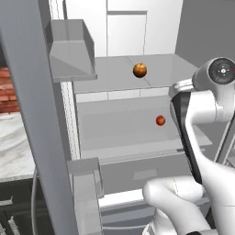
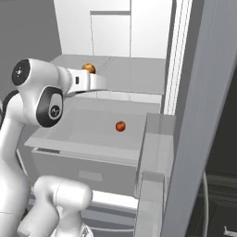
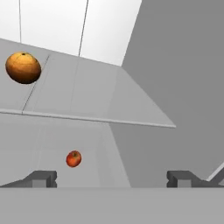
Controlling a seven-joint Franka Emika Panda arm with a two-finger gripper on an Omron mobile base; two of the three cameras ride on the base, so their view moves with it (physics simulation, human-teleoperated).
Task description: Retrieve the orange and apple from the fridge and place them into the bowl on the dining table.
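Gaping wide, the pincer [image 3: 111,178] holds nothing.

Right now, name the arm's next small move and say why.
Probably swing the open gripper left and up toward the orange, then ease forward. The orange sits on the fridge's upper shelf, off to the hand view's upper left, outside the jaws' line; the apple lies on the shelf below. Nothing is held.

Flat, even rendered light, bright white interior, faint soft shadows, sharp, no glare or blur.
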